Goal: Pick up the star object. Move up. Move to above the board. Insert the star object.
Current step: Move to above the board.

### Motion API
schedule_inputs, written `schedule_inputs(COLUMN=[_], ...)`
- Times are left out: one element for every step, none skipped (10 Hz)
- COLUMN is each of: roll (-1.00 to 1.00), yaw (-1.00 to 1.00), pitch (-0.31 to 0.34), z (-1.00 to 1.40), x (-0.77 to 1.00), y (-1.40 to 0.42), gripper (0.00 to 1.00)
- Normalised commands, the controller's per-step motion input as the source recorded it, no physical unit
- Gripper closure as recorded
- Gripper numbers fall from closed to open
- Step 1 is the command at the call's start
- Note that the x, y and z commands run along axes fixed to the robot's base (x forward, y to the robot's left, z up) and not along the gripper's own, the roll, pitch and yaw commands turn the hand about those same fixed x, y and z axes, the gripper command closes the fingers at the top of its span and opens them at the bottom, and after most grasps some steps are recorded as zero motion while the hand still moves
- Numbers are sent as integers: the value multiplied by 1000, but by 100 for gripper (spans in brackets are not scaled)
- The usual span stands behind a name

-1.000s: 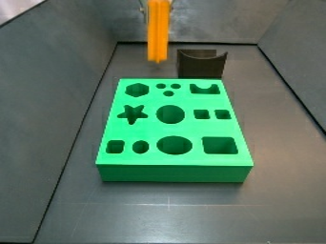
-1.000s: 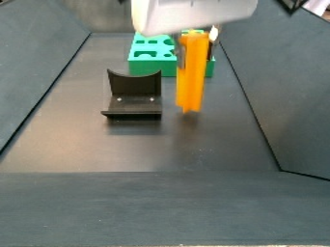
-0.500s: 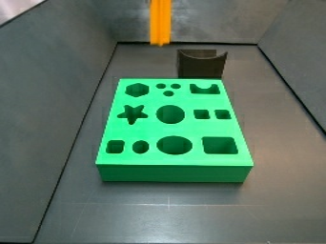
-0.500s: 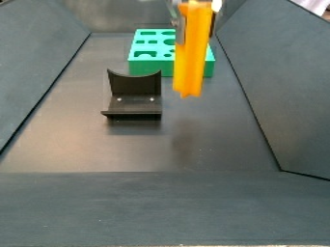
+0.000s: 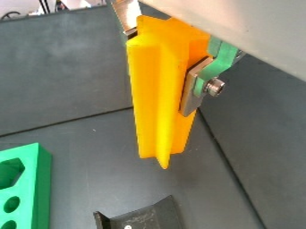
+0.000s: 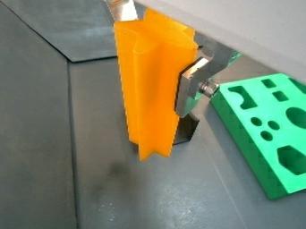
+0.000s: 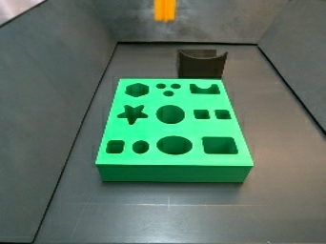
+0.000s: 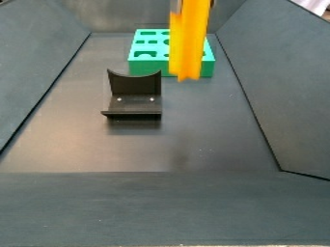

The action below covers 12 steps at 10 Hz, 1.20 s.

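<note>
The star object, a tall bright-orange ridged peg, hangs upright in my gripper, which is shut on its upper part. A silver finger presses against one side in both wrist views. In a side view only the peg's lower end shows at the upper edge, high above the floor and behind the board. The board is flat and bright green with a star hole among its shaped holes. In a side view the peg hangs in front of the board, and the gripper itself is cut off above.
The dark fixture stands on the floor just behind the board, below the peg; it also shows as a bracket left of the peg. Sloping grey walls enclose the dark floor on both sides.
The gripper has risen straight up with the star object; in both side views the peg's lower end is higher than one second ago. Board and fixture have not moved.
</note>
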Motion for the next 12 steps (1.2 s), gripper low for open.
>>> schedule_inputs(roll=[-147,-149,108,111,148,122,124,108,54,3,-19,-23], yaw=[-24,-28,-1000,-1000,-1000,-1000,-1000,-947,-679,-373,-220,-102], pitch=[35,35,94,91,79,76,85,91,81,75,83,80], z=[448,291,206,186,195,190,194,196,200,205,212,219], x=[19,12,-32,-30,-37,-38,-35,-35,-35,-31,-29,-26], y=[61,46,-1000,-1000,-1000,-1000,-1000,-1000,-1000,-1000,-1000,-1000], gripper=[100,100,100,100,100,100,100,100,100,100,100,100])
